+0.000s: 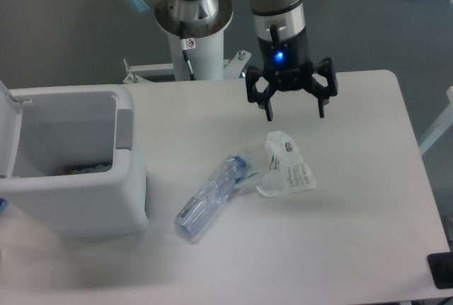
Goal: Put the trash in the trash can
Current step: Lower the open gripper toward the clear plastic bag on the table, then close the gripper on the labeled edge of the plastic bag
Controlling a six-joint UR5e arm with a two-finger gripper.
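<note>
A crumpled clear plastic wrapper [287,165] with a white printed label lies on the white table near its middle. Just left of it a clear water bottle [212,195] with a blue cap lies on its side, cap end toward the wrapper. The white trash can [71,202] stands at the table's left edge, lid up, something small on its floor. My gripper [294,115] hangs open above the table, a little beyond and above the wrapper, fingers spread wide and empty.
The arm's white base column [193,50] rises behind the table's far edge. A dark object [440,269] pokes in at the lower right corner. Part of a white frame [433,131] stands off the table's right side.
</note>
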